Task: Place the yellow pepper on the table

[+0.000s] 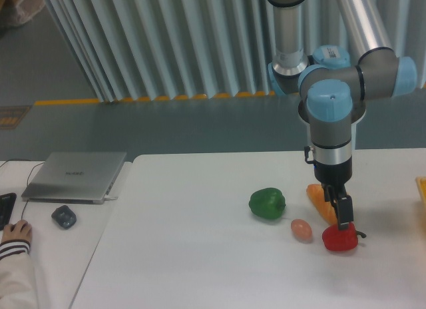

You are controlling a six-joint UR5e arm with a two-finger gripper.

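Observation:
No yellow pepper shows in this view; it is hidden or out of frame. The white table fills the lower part of the view. My gripper points straight down at the right of the table. Its dark fingertips appear right at the top of a red bell pepper, just in front of an orange bread roll. The fingers overlap from this angle, so I cannot tell whether they are open or shut, or whether they touch the red pepper.
A green pepper and a small tan egg lie left of the gripper. A yellow edge shows at the right border. On the side desk at left are a closed laptop, a mouse and a person's hand.

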